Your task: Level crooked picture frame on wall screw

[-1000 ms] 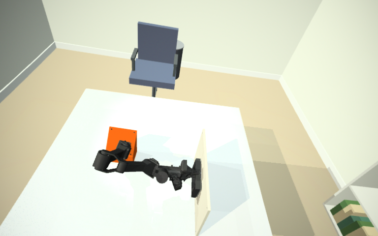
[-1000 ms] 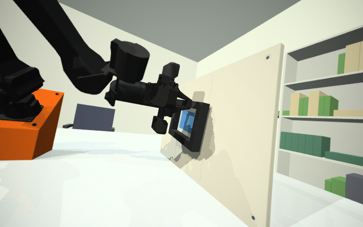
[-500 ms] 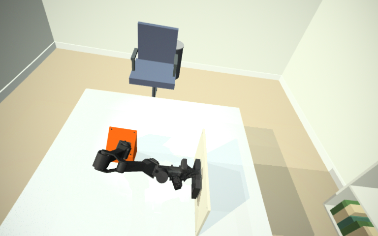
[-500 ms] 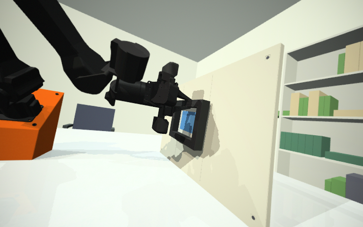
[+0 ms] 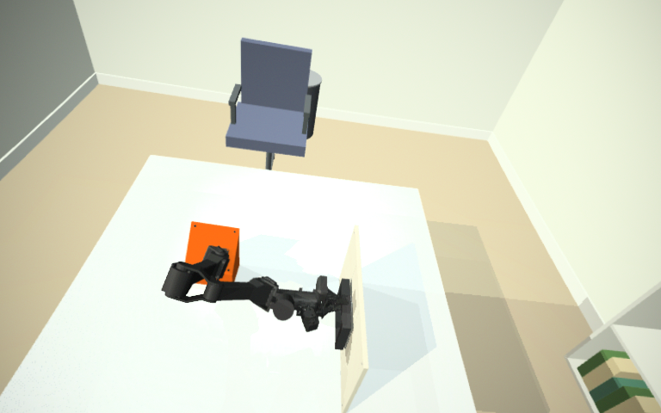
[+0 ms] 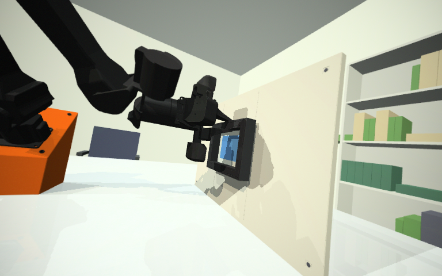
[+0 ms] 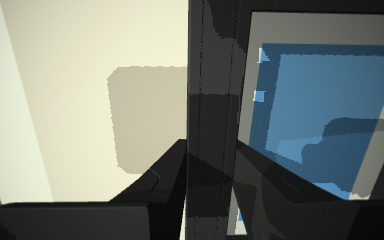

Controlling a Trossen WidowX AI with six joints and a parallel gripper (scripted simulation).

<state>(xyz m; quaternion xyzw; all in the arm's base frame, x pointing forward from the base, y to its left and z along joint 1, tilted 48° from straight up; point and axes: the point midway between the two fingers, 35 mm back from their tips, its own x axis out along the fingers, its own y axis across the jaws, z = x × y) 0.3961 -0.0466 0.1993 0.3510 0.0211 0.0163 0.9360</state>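
Observation:
The black picture frame (image 5: 343, 330) (image 6: 248, 149) (image 7: 212, 75), with a blue picture, is in front of the beige panel (image 5: 358, 350) (image 6: 293, 146) (image 7: 60, 75). My gripper (image 5: 341, 298) (image 6: 230, 121) (image 7: 210, 162) is shut on the frame's top bar, one finger on each side of it in the wrist view. In the exterior view the frame's sides run about parallel to the panel's upright seam, so it looks near level while held. The screw and the notched strip are hidden behind the frame; whether the strip rests on the screw cannot be seen.
The panel stands on the white table (image 5: 170, 341) (image 6: 130, 234). The arm's orange base block (image 5: 214, 236) (image 6: 19, 175) is at the left. A chair (image 5: 273, 83) (image 6: 114, 143) stands beyond the table, and a bookshelf (image 5: 594, 341) (image 6: 391, 143) stands at the right.

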